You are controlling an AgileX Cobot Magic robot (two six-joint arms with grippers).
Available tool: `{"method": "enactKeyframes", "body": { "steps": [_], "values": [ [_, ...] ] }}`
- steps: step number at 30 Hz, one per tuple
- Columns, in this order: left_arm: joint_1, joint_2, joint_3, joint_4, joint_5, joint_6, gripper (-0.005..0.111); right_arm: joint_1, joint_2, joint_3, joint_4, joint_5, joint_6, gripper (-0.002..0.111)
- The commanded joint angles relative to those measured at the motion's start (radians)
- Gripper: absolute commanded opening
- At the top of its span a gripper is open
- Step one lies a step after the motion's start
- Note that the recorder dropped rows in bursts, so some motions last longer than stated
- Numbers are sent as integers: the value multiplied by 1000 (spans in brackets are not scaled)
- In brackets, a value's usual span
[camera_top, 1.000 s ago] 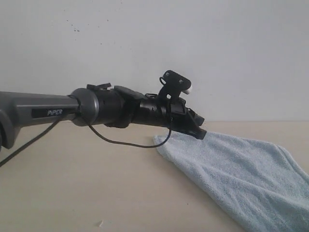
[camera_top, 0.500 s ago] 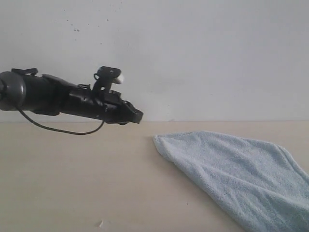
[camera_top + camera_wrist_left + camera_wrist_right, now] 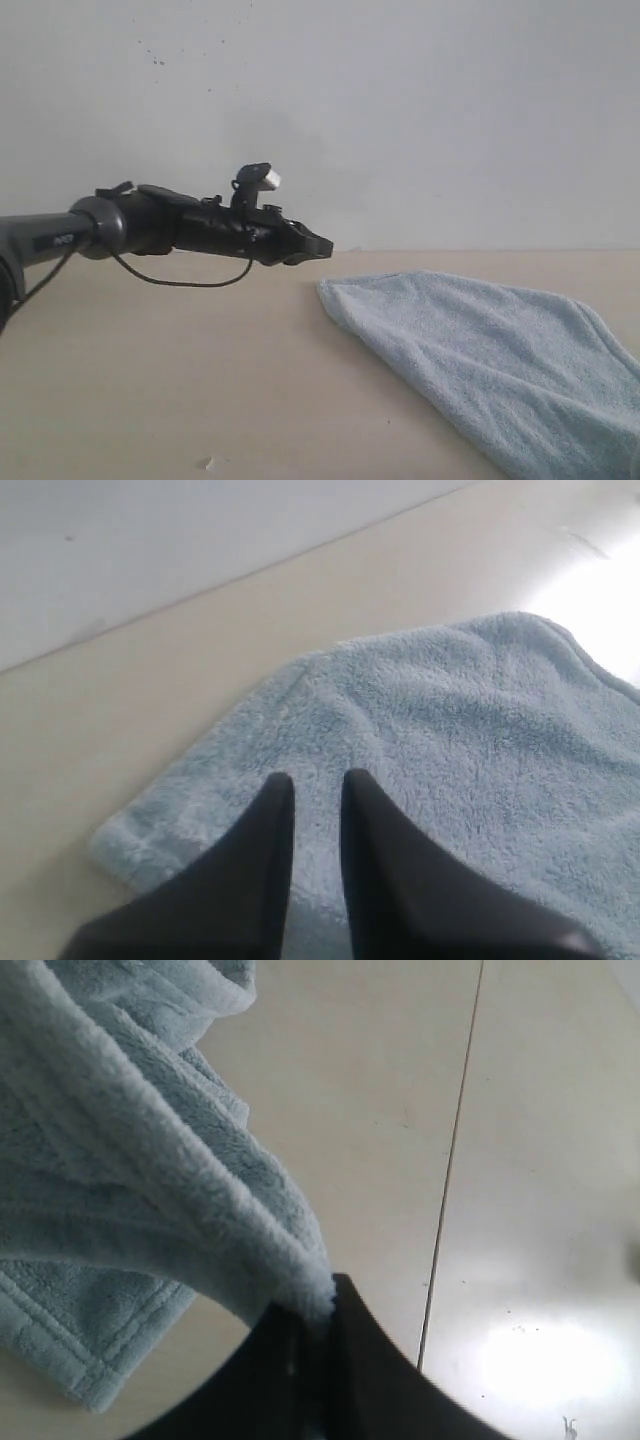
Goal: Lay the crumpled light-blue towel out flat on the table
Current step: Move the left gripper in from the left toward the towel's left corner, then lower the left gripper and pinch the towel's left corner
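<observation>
The light-blue towel (image 3: 480, 350) lies on the beige table (image 3: 150, 380), running from a rounded corner near the middle out to the right and front edges of the exterior view. My left gripper (image 3: 322, 244) hovers above the table just left of that corner. In the left wrist view its fingers (image 3: 317, 777) stand a narrow gap apart over the towel (image 3: 450, 720), holding nothing. My right gripper (image 3: 322, 1295) is shut on a lifted edge of the towel (image 3: 130, 1190), which drapes away from it. The exterior view does not show the right gripper.
A plain white wall (image 3: 400, 100) rises behind the table's far edge. A thin seam (image 3: 450, 1180) crosses the surface beside the right gripper. Bare table (image 3: 150, 680) stretches left of the towel.
The left gripper, at the towel's corner a second ago, swung up and left, then came back right to just short of the corner. The towel has stayed put.
</observation>
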Motion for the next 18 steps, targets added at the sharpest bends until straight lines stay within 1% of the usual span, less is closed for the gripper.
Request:
{"method": "enactKeyframes", "body": {
  "steps": [1,3,6,15,18],
  "values": [
    [-37,95,-136,68,7,-85,17,0,-2,4,2,-4,0,1],
    [-40,129,-181,80,-2,-125,17,0,-2,4,2,-4,0,1],
    [-40,166,-209,76,-2,-140,17,0,-2,4,2,-4,0,1],
    [-42,210,-218,80,-6,-141,17,0,-2,4,2,-11,-2,1],
    [-46,217,-218,151,-26,-195,17,0,-2,4,5,-11,-2,1]
  ]
}}
